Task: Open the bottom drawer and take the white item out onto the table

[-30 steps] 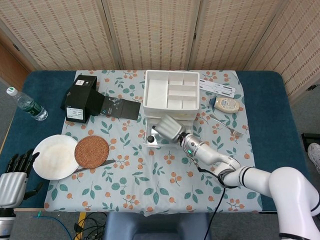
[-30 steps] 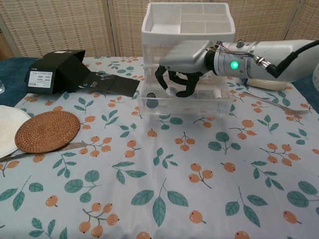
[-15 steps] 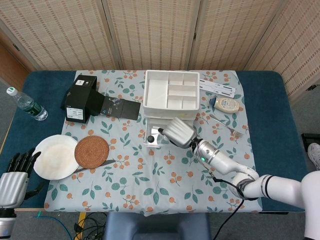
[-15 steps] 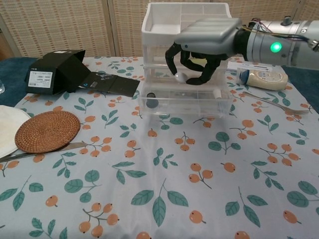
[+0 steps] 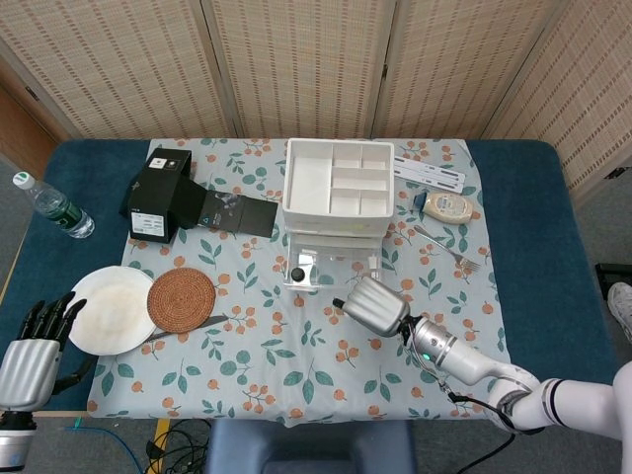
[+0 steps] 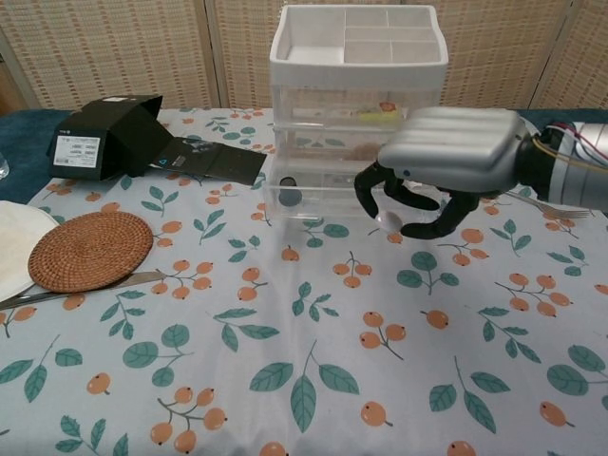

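Note:
The clear drawer unit (image 5: pixel 334 190) stands at the table's back middle, with its bottom drawer (image 5: pixel 331 269) pulled out. A small black round item (image 6: pixel 291 197) lies in the drawer's left part. My right hand (image 6: pixel 446 161) hovers in front of the drawer, above the tablecloth, fingers curled downward. It pinches a small white round item (image 6: pixel 388 219) between its fingertips. In the head view the right hand (image 5: pixel 373 304) is clear of the drawer, nearer the table's front. My left hand (image 5: pixel 30 351) hangs off the table's left front corner, fingers spread and holding nothing.
A black box (image 5: pixel 158 193) with its flap open lies at back left. A woven coaster (image 5: pixel 182 299), a white plate (image 5: pixel 104 311) and a knife (image 5: pixel 188 328) sit at front left. A fork (image 5: pixel 449 247) and a squeeze bottle (image 5: pixel 449 205) lie right of the drawers.
My right hand rose out of the bottom drawer with the white item and moved toward the table's front, away from the drawer. The left hand stayed put.

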